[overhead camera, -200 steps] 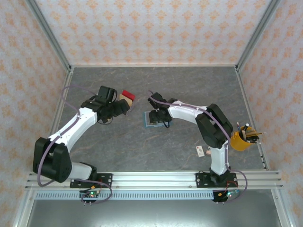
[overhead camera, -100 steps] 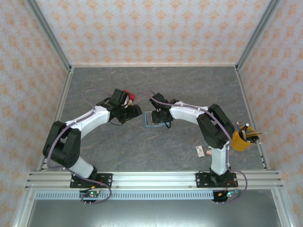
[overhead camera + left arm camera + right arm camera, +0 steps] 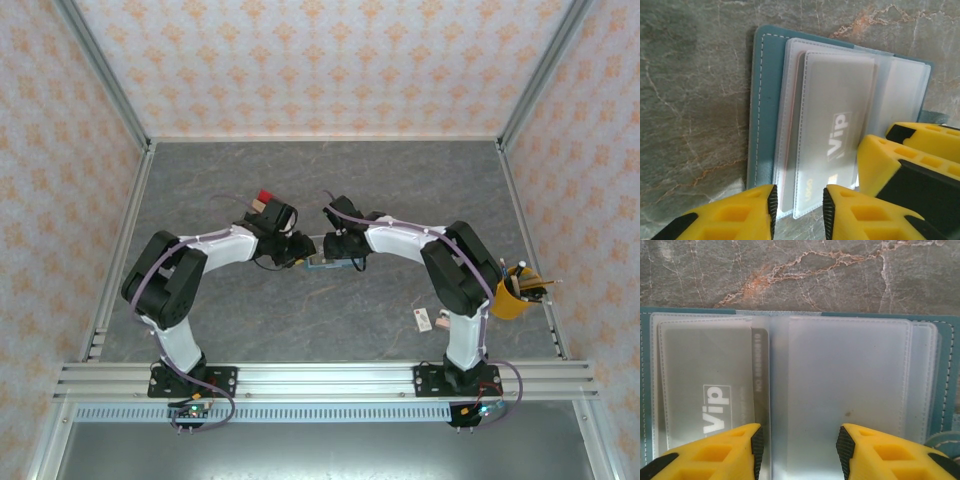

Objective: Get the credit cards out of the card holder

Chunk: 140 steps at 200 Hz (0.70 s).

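Observation:
The card holder (image 3: 762, 100) lies open on the table, teal cover down and clear sleeves up; it also shows as the teal card holder (image 3: 322, 264) between both arms. A pale credit card (image 3: 835, 135) marked "Vip" sits inside a sleeve, seen again as the Vip card (image 3: 705, 390). My left gripper (image 3: 799, 210) is open with a narrow gap, and the end of that sleeve lies between its fingertips. My right gripper (image 3: 800, 450) is open over the blank right-hand sleeve (image 3: 845, 380). A red card (image 3: 266, 197) lies on the table behind my left wrist.
A yellow cup of pens (image 3: 517, 292) stands at the table's right edge. A small white tag (image 3: 423, 320) lies near the right arm's base. The right gripper's yellow fingers (image 3: 890, 165) crowd close beside my left gripper. Patterned walls enclose three sides.
The left arm has swung right from beside the red card to the card holder's left end, its jaws narrowing. The right gripper stayed on the holder and narrowed a little.

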Motion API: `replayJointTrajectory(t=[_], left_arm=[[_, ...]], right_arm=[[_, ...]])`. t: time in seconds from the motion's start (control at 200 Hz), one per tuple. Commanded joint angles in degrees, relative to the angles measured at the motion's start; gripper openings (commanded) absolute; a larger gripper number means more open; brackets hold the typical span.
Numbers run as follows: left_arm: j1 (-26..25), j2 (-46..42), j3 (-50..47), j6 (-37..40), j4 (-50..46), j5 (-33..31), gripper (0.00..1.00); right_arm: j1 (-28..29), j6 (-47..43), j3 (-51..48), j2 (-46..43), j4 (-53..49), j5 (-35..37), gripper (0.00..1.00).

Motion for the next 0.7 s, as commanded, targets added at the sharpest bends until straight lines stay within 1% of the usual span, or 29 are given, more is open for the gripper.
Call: replayJointTrajectory(t=[0.0, 0.21, 0.51, 0.696], left_arm=[[-0.06, 1.41, 2.60, -0.72, 0.59, 0.17, 0.30], [-0.02, 2.47, 3.75, -0.37, 0.03, 0.44, 0.28], [-0.13, 5.05, 5.23, -0.36, -1.60, 0.70, 0.28], [-0.32, 5.33, 6.14, 0.21, -5.13, -3.14, 0.28]], right_arm=[[-0.80, 0.98, -2.89, 2.46, -4.28, -0.16, 0.46], [-1.06, 0.96, -2.90, 2.53, -4.28, -0.46, 0.46], [-1.58, 1.07, -2.98, 2.54, -4.19, -0.69, 0.46], [-1.76, 1.10, -3.07, 2.75, -4.10, -1.03, 0.46]])
